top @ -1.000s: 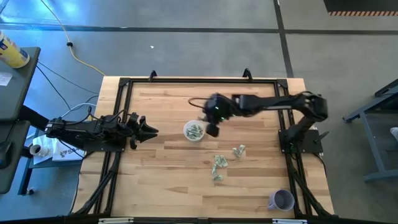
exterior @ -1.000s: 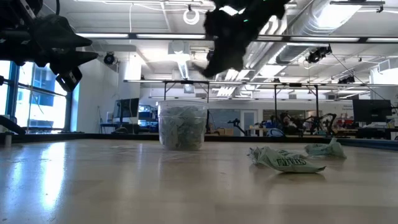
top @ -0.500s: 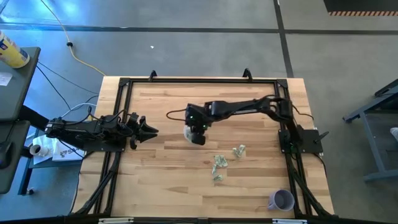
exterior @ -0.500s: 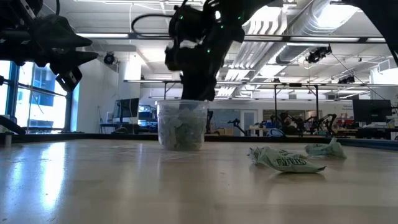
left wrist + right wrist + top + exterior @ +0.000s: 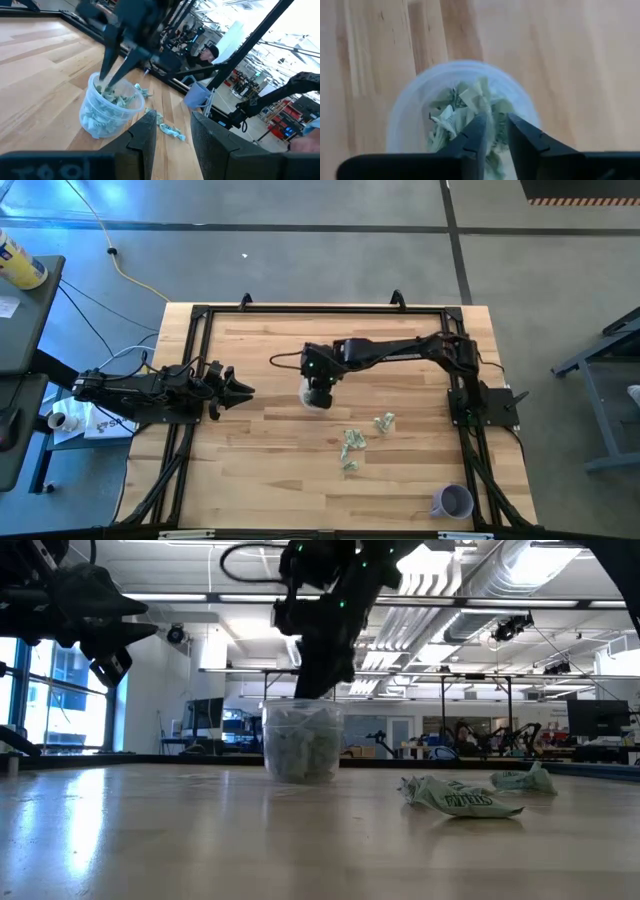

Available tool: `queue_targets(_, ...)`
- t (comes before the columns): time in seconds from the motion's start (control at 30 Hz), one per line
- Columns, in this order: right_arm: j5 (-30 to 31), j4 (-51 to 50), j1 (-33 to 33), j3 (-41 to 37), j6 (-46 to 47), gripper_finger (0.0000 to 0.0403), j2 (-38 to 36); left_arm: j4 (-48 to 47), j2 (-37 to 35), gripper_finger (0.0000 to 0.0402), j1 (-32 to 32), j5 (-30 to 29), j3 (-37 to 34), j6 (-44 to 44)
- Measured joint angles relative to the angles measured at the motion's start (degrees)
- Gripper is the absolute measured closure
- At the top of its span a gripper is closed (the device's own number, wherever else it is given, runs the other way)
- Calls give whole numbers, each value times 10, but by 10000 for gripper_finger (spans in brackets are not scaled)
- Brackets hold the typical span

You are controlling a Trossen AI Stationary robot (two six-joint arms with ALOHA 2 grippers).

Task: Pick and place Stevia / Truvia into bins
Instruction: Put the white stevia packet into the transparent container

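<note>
High view: right tool, slightly parted, holding nothing, hangs inside the clear cup's rim mid-table.

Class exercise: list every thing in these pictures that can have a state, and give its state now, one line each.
Clear cup: upright on the table, part full of packets.
Loose packets: crumpled, lying on the wood, outside the cup.
Lavender cup: at the table's near right corner, standing upright.
Right gripper: directly over the clear cup, slightly open.
Left gripper: at the left edge, open, empty.
</note>
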Motion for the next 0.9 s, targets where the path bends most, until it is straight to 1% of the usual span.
queue_targets(0.17,3,-14,0,0,-1,303,-28,0,0,245,0,0,0,0)
queue_targets(0.27,-9,-60,1,0,-13,283,-48,0,0,245,0,0,0,0)
queue_targets(0.33,-4,-111,7,0,-44,273,-64,0,0,245,0,0,0,0)
queue_targets(0.5,62,-261,38,0,-173,265,-97,0,0,245,0,0,0,0)
queue_targets(0.57,64,-286,47,-13,-192,265,-108,0,0,245,0,0,0,0)
queue_targets(0.63,59,-284,54,-57,-188,264,-134,0,0,245,0,0,0,0)
queue_targets(0.77,59,-273,70,-186,-137,263,-207,0,0,245,0,0,0,0)
queue_targets(0.9,57,-225,98,-300,-107,262,-285,0,0,245,0,0,0,0)
